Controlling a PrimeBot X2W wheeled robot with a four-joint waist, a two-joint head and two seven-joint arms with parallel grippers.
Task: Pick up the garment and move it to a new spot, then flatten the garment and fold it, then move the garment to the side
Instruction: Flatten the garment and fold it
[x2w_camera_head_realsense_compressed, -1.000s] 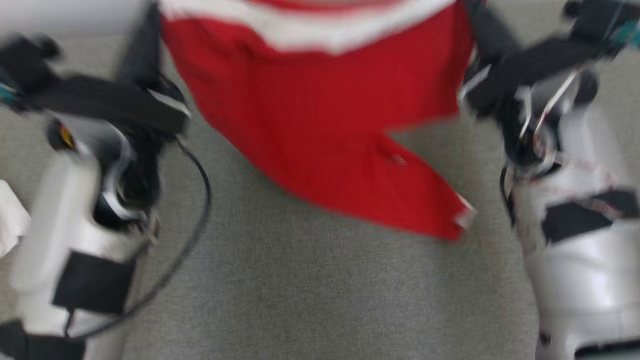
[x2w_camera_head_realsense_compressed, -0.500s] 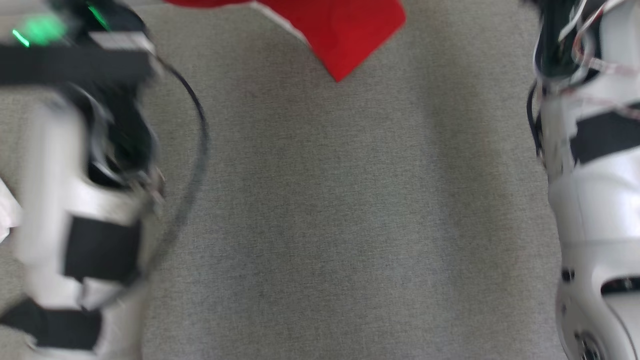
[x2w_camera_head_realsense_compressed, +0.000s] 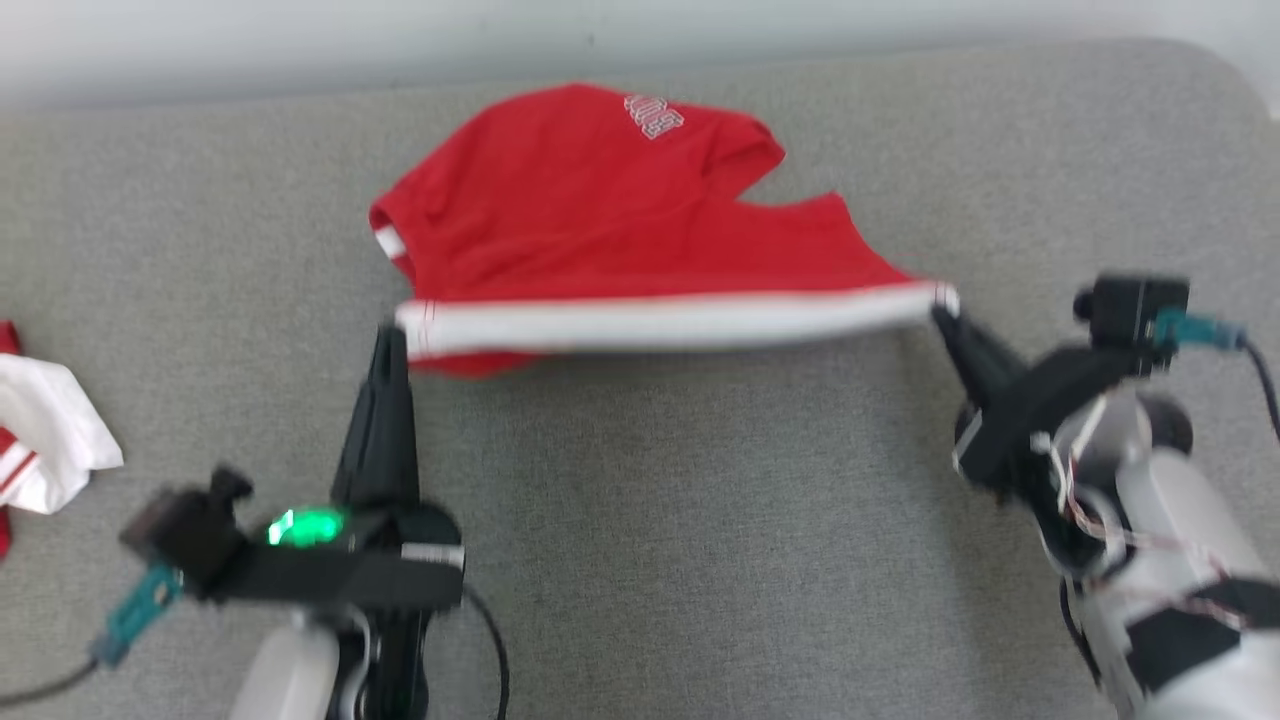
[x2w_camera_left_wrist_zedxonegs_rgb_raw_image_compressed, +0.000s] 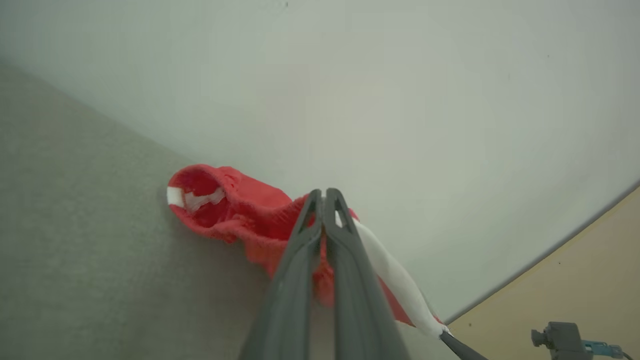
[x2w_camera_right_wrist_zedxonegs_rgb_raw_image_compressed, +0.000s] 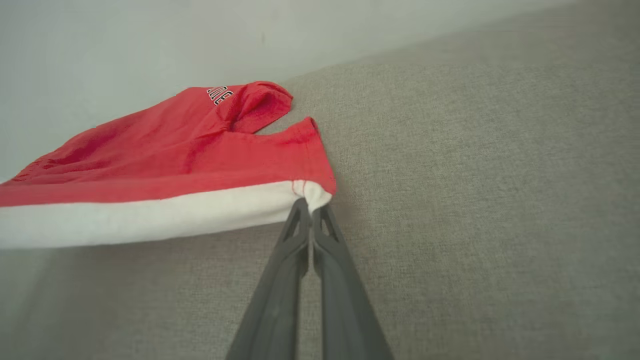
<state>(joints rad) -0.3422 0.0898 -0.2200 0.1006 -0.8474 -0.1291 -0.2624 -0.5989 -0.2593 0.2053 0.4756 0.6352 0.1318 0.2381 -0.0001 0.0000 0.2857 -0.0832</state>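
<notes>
Plainly, the head view counts one red cloth garment (x2w_camera_head_realsense_compressed: 620, 220) with a broad white side band and pale lettering, two claws, and one crumpled white-and-red cloth (x2w_camera_head_realsense_compressed: 45, 445) at the left edge. The garment's far part lies on the grey fabric-covered worktop (x2w_camera_head_realsense_compressed: 700, 520), close to the pale wall (x2w_camera_head_realsense_compressed: 300, 40). Its white side band is stretched in a straight line between the claws. The left claw (x2w_camera_head_realsense_compressed: 388, 340) is closed on the band's left end and the right claw (x2w_camera_head_realsense_compressed: 940, 315) is closed on the right corner. Half a second earlier this view held just a red corner at its top edge and pale forearms at both sides. The whole picture has shifted since, so the camera has moved, and the full garment is now in it.

In the left wrist view, the left claw (x2w_camera_left_wrist_zedxonegs_rgb_raw_image_compressed: 324, 192) has its two dark fingers pressed together, with red cloth bunched between and behind them. The garment (x2w_camera_left_wrist_zedxonegs_rgb_raw_image_compressed: 235, 205) shows its open waist with a white patch towards the worktop (x2w_camera_left_wrist_zedxonegs_rgb_raw_image_compressed: 75, 225), and the white band runs down to the tip of the right claw (x2w_camera_left_wrist_zedxonegs_rgb_raw_image_compressed: 447, 337).

From the right wrist view, the right claw (x2w_camera_right_wrist_zedxonegs_rgb_raw_image_compressed: 309, 202) pinches the white corner of the garment (x2w_camera_right_wrist_zedxonegs_rgb_raw_image_compressed: 175, 150), fingers tight together. The band hangs just above the worktop (x2w_camera_right_wrist_zedxonegs_rgb_raw_image_compressed: 475, 200), and the red body slopes back to the wall.
</notes>
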